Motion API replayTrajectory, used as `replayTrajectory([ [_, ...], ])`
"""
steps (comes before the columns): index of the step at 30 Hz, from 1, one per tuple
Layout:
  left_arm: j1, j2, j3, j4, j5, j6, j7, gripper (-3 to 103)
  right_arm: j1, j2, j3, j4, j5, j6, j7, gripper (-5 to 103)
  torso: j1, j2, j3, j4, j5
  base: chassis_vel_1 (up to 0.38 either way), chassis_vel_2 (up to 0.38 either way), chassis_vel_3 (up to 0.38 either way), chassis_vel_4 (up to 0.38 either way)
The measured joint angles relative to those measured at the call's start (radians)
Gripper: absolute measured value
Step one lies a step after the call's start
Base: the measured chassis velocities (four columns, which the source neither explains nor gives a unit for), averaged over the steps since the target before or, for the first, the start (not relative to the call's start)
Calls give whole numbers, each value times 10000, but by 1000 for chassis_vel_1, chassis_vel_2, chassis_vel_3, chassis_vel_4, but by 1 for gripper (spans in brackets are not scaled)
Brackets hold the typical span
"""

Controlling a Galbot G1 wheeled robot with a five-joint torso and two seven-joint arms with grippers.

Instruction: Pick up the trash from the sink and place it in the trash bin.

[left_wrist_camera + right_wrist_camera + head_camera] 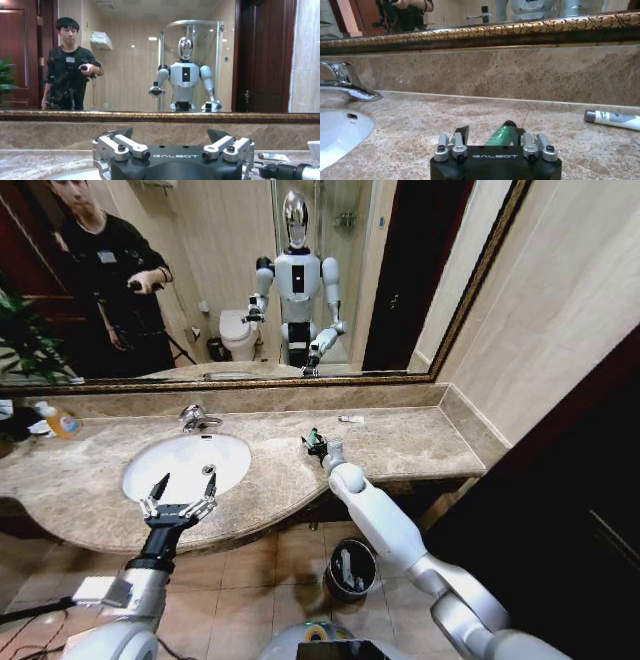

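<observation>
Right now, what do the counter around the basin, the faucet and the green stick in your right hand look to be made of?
The counter looks like polished beige-brown marble: veined and mottled, with a soft sheen. The faucet looks like chromed metal, mirror-bright with reflections. The green stick, clamped in the right hand, looks like glossy translucent plastic, though little of it shows. The left hand hovers open over the sink.

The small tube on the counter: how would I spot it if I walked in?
Start at the sink and follow the marble counter toward the right wall. The tube lies flat near the backsplash, beyond the right gripper. It is white with a grey cap, unlike the green stick in that gripper.
</observation>
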Motion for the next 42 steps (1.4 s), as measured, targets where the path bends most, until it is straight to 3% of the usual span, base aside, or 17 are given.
replayTrajectory([
  [16, 0, 0, 0, 0, 0, 0, 0, 100, 190, 324, 50, -712, 21, 160, -53, 48, 0, 0, 0, 1, 0, 0, 0, 0, 0],
  [26, 0, 0, 0, 0, 0, 0, 0, 100, 56, -35, 145, -257, 113, 127, -69, 48, 0, 0, 0, 0, 0, 0, 0, 0, 0],
  [42, 0, 0, 0, 0, 0, 0, 0, 100, 5, -19, 130, -468, 205, 148, -154, 48, 0, -1, 0, 0, 0, 0, 0, 0, 0],
])
